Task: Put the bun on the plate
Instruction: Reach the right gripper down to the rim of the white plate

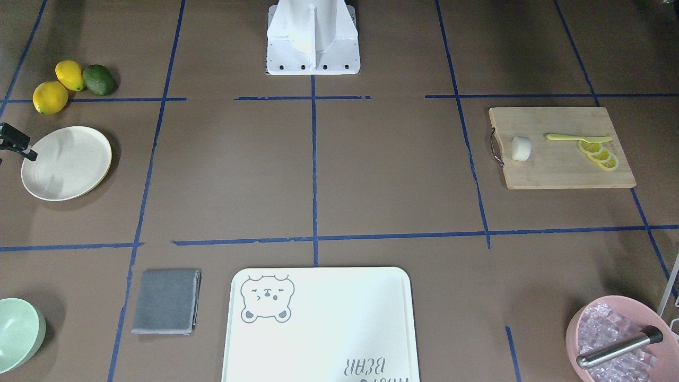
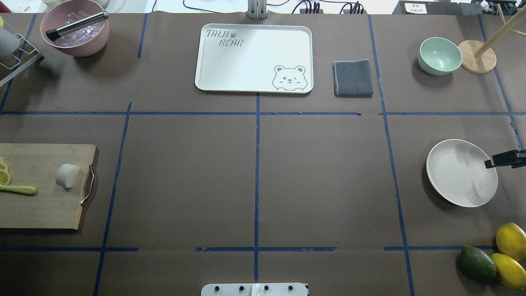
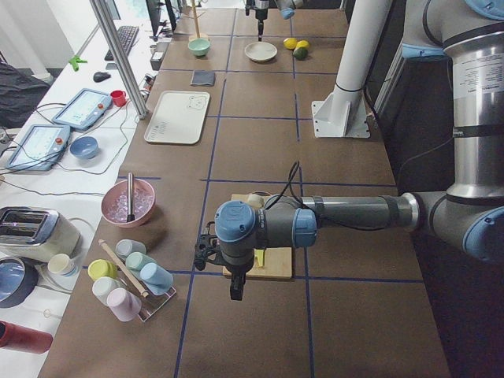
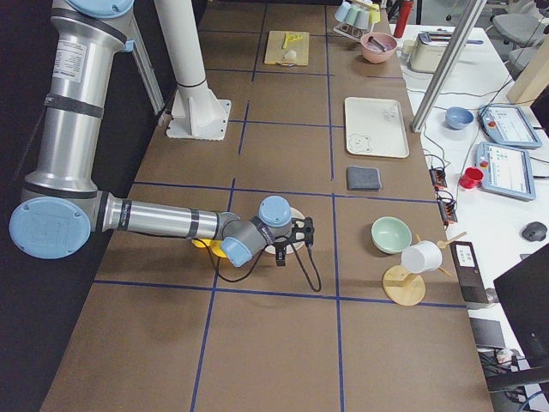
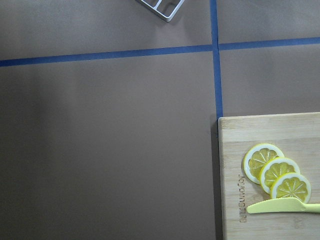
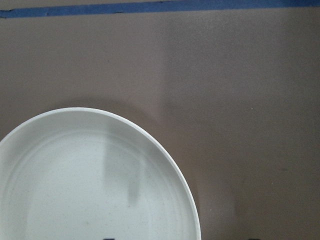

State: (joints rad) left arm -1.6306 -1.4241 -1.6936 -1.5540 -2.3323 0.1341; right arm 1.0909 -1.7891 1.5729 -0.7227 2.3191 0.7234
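Observation:
The white bun (image 1: 521, 148) (image 2: 67, 175) lies on a wooden cutting board (image 1: 557, 170) (image 2: 41, 205), close to the board's metal handle. Across the table the cream plate (image 1: 66, 163) (image 2: 461, 172) (image 6: 75, 175) sits bare. My right gripper (image 1: 31, 149) (image 2: 489, 163) (image 4: 296, 249) hovers over the plate's outer edge; it looks open, with nothing in it. My left gripper (image 3: 236, 287) hangs just off the board's far end, beyond the lemon slices (image 5: 275, 172). It shows only in the side view, so I cannot tell whether it is open or shut.
A yellow knife (image 1: 577, 138) lies by the slices. Two lemons (image 2: 509, 250) and an avocado (image 2: 476, 263) sit near the plate. Along the far side stand a green bowl (image 2: 439, 55), grey cloth (image 2: 352, 77), bear tray (image 2: 254, 57) and pink ice bowl (image 2: 76, 35).

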